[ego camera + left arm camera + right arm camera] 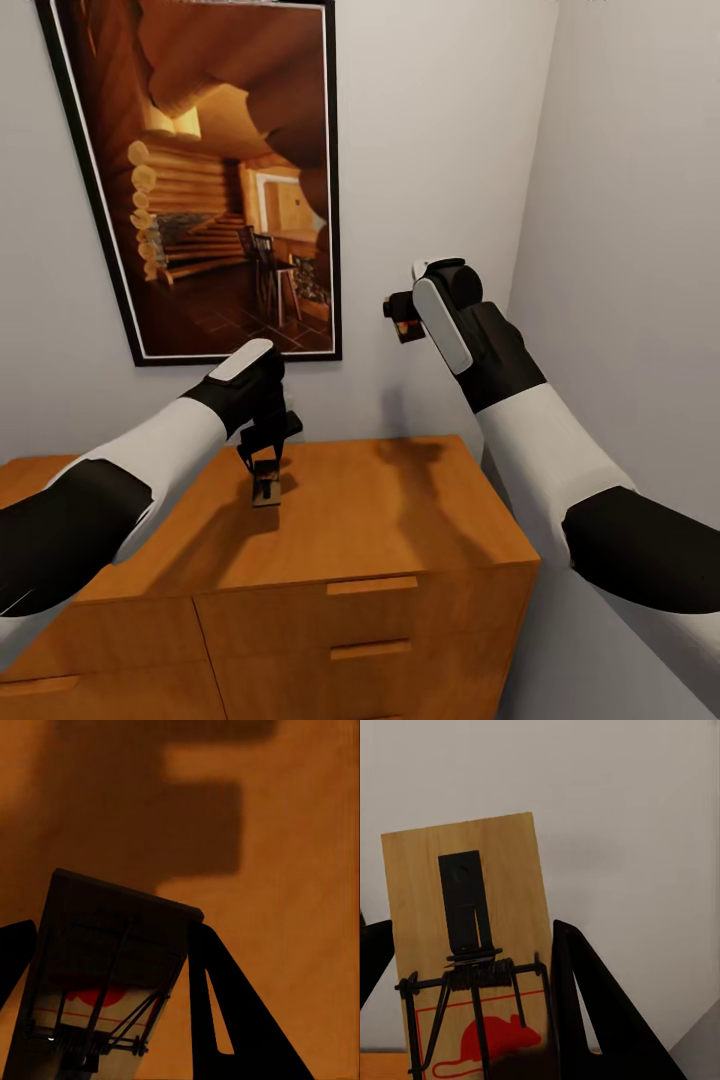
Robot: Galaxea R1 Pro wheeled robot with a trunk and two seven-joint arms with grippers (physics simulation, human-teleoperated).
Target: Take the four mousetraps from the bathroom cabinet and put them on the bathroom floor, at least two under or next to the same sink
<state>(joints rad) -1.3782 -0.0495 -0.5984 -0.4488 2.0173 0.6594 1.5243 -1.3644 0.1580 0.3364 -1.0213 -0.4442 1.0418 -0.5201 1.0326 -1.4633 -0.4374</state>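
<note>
My left gripper point(266, 476) is shut on a mousetrap point(266, 492), a small tan board with dark wire, held low over the orange-brown cabinet point(390, 515). Whether the trap touches the top I cannot tell. In the left wrist view that mousetrap point(105, 967) sits between the dark fingers point(225, 1020), shaded, with the cabinet top point(300, 832) behind it. My right gripper point(402, 320) is raised in front of the wall and shut on a second mousetrap point(408, 328). The right wrist view shows this mousetrap point(472, 945) with its red mouse print, clamped between the fingers point(592, 1012).
A dark-framed log-cabin picture point(210, 180) hangs on the wall above the cabinet. A side wall point(640, 250) stands close on the right, beside the cabinet's right end. Drawer fronts with bar handles point(372, 585) face me below the top.
</note>
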